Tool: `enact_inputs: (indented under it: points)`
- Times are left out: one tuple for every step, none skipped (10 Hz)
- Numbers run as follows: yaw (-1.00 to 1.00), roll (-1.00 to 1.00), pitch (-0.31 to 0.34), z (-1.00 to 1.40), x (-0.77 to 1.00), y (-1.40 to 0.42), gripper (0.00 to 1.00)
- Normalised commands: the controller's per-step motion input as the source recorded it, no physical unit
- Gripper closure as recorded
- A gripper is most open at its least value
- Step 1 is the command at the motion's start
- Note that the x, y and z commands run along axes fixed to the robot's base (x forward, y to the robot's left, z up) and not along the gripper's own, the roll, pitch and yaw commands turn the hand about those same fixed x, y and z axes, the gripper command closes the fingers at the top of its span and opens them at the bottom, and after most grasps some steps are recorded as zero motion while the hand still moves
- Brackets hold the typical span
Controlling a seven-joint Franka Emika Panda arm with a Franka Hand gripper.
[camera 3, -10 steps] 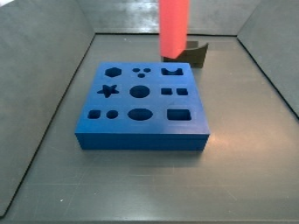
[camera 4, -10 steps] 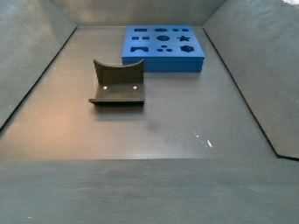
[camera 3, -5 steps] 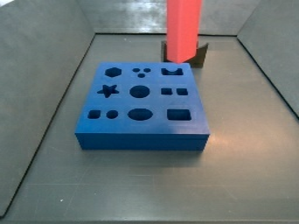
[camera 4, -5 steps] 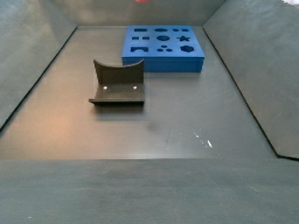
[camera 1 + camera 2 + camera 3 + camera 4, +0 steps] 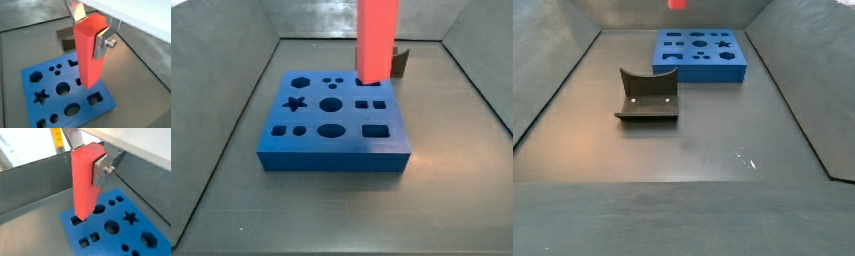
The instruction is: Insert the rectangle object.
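The rectangle object, a long red-orange bar (image 5: pixel 90 65), hangs upright in my gripper (image 5: pixel 90 35), whose silver fingers (image 5: pixel 103 44) are shut on its upper end; both wrist views show this (image 5: pixel 83 193). Below it lies the blue block (image 5: pixel 48 84) with several shaped holes, also seen in a wrist view (image 5: pixel 130 235). In a side view the bar (image 5: pixel 376 40) hangs over the far edge of the blue block (image 5: pixel 331 158), its lower end well above the top face. In a side view only the bar's tip (image 5: pixel 676 4) shows above the block (image 5: pixel 700 70). The gripper is out of both side views.
The fixture (image 5: pixel 647 95), a dark bracket with a curved notch, stands on the floor apart from the block; it also shows behind the bar (image 5: pixel 398 62) and in a wrist view (image 5: pixel 67 42). Grey walls (image 5: pixel 225 90) enclose the floor.
The bar has come lower and a little nearer over the block's far edge. Its tip now shows more at the upper edge of a side view.
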Motion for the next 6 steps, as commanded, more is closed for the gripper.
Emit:
enact_inputs:
  points:
    - [-0.75,0.13,0.009,-0.27,0.20,-0.03,1.00]
    - [-0.64,0.21,0.139,-0.31,0.12,-0.05,1.00]
    - [-0.64,0.23,0.179,-0.30,0.04,-0.03,1.00]
    - [-0.67,0.22,0.171,-0.27,0.02,-0.04,1.00]
    - [-0.67,0.17,0.106,-0.14,0.10,-0.11,1.00]
    - [-0.74,0.12,0.037,-0.04,0.11,-0.16,1.00]
